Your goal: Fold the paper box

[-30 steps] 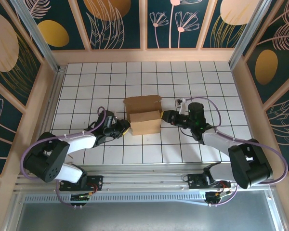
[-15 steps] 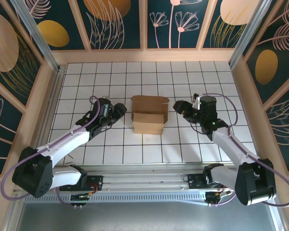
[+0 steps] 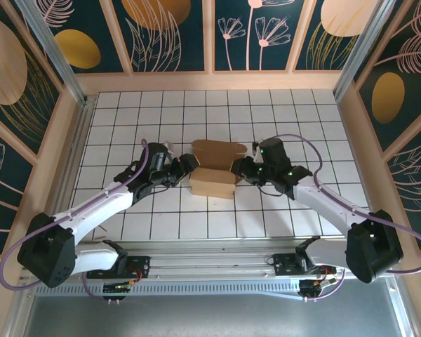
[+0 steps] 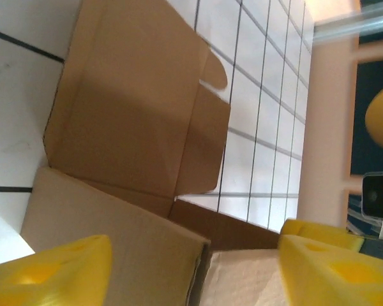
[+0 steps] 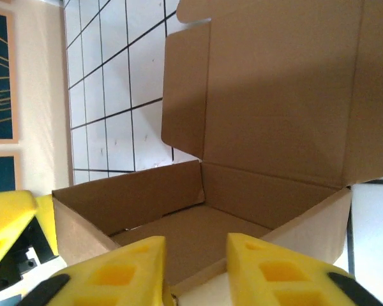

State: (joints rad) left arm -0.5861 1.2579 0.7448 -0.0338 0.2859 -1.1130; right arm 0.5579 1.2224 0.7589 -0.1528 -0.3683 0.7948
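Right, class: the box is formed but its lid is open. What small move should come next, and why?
Probably tip the lid forward and down over the box. The box is squared up and open on top, the lid stands open at its far side, and the left tool and right tool sit at either side of it.

White gridded table (image 3: 126, 112); paper box (image 3: 214, 181) sits mid-table, lid flap open.

Top cam fixed high behind the arm bases, looking steeply down on the whole table (image 3: 295, 112). Left wrist cam is low and very close at the box (image 3: 214, 175), looking across it. Right wrist cam is equally close, looking into it. All three share the box.
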